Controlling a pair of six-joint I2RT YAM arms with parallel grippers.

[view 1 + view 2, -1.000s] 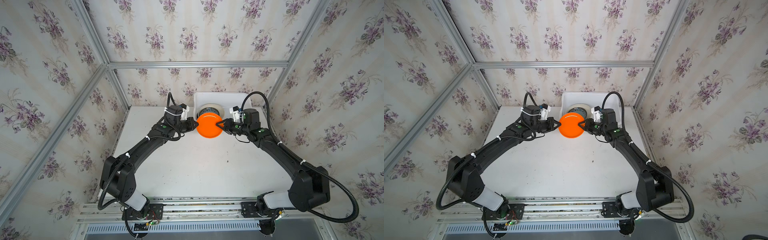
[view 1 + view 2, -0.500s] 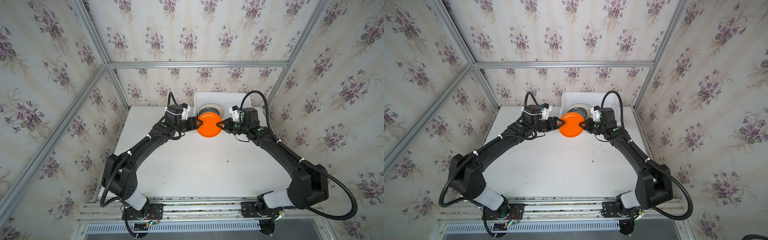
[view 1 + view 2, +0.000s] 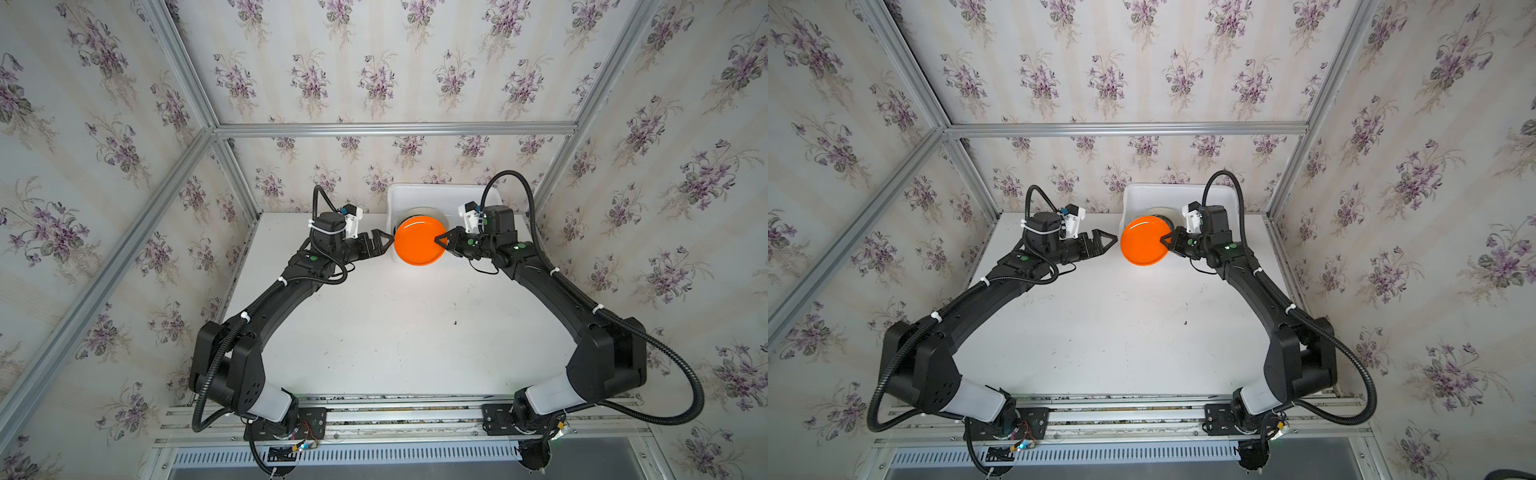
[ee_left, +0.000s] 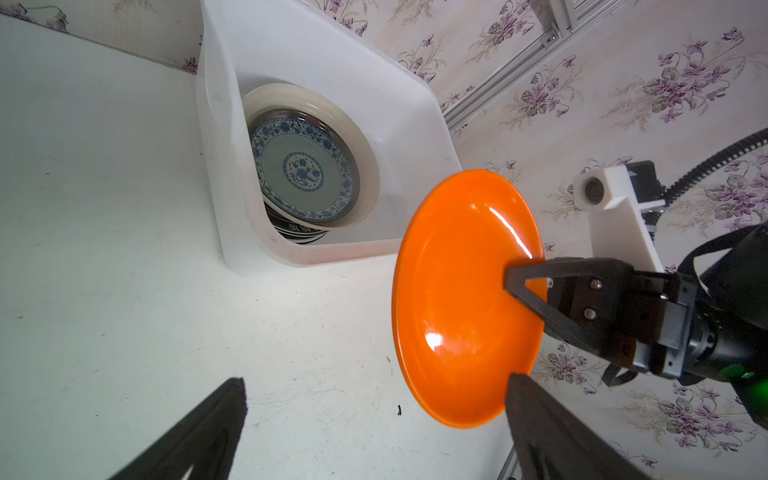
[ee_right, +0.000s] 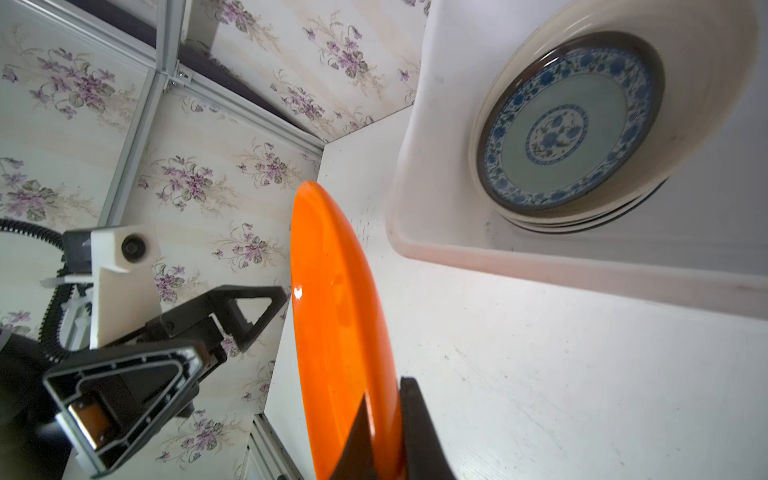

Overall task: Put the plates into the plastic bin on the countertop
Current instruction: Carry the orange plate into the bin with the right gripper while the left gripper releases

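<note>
A single pinch carries the orange plate (image 3: 419, 240): the right claw (image 3: 438, 240) grips its right rim, and the left claw (image 3: 388, 240) stands spread just left, clear of it. The plate could swing, slip, or clip the plastic bin's (image 3: 440, 189) near rim (it hangs there, above the bench (image 3: 395, 332)). Inside the bin, a blue-patterned plate (image 4: 301, 166) tops the stack, nested in a cream plate (image 4: 365, 166).

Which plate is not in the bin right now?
The orange plate, clamped at its rim by the right gripper outside the plastic bin; the blue-patterned plate and the rest lie stacked inside it.
</note>
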